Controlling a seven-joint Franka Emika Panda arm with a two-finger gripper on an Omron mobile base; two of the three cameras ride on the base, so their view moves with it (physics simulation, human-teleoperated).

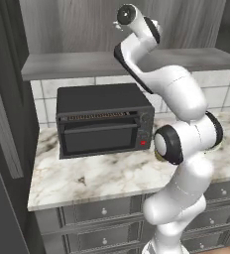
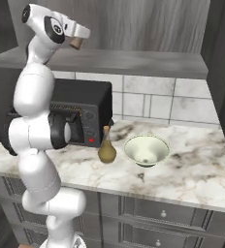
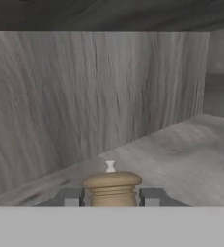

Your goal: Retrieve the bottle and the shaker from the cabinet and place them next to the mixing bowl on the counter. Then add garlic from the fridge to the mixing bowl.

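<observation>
**Shaker in the jaws, high in the cabinet**

In the hand view, you see the tan turned-wood shaker with its small white knob [image 3: 112, 187] sitting squarely between the two dark finger tips, which press in on its sides. The gripper [image 3: 112, 197] is pinching it, and the shaker's long axis runs straight up out of the jaws toward the cabinet's grey wood-grain back wall [image 3: 85, 96]. The cabinet's grey shelf floor [image 3: 181, 154] stretches away beyond it.

From the right base view, the gripper [image 2: 76, 40] is up at cabinet height, above the black toaster oven [image 2: 88, 114], with a tan stub showing at its tip. The move ahead, as you may judge it, turns on one relation: the pale green mixing bowl [image 2: 146, 149] lies well below and to the right of the hand on the white marbled counter [image 2: 197, 169], so the shaker must come out and down that way. The olive, pear-shaped bottle with a slim neck [image 2: 106, 149] already stands just beside the bowl, on its left.

The shaker's lower body is cut off in the hand view, so you cannot tell whether it is resting on the shelf or lifted clear. In the left base view the arm's own links hide the hand.
</observation>
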